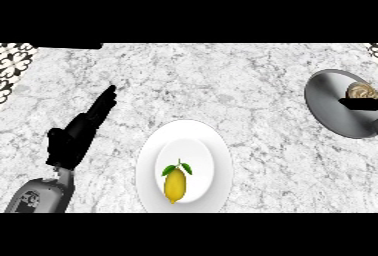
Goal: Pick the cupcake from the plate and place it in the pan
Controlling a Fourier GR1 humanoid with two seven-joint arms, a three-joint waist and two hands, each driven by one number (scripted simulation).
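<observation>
Lemon (174,185) on white plate (151,150), left hand (74,137) fingers straight, cupcake (362,91) apparently in pan (328,105).

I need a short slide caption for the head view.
Cupcake in grey pan, lemon on white plate, left hand open.

I look down on a grey-white marbled counter (244,90). At its far left corner sits a black-and-white patterned tile patch (13,62), evenly lit throughout.

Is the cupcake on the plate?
No, the cupcake sits in the pan; the plate holds only a lemon.
</observation>
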